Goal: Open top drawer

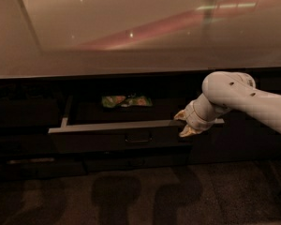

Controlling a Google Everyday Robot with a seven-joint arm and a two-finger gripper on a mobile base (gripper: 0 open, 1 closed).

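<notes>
The top drawer (103, 139) stands pulled out below the counter, with a dark front, a light grey top rim and a small loop handle (138, 137) at its centre. A green snack bag (126, 101) lies inside at the back. My gripper (183, 124) is at the right end of the drawer's rim, to the right of the handle, on a white arm (243, 100) that comes in from the right.
A wide glossy counter (131, 36) overhangs the drawer. More dark cabinet fronts (23, 111) sit to the left and below. The dark floor (140, 196) in front carries shadows.
</notes>
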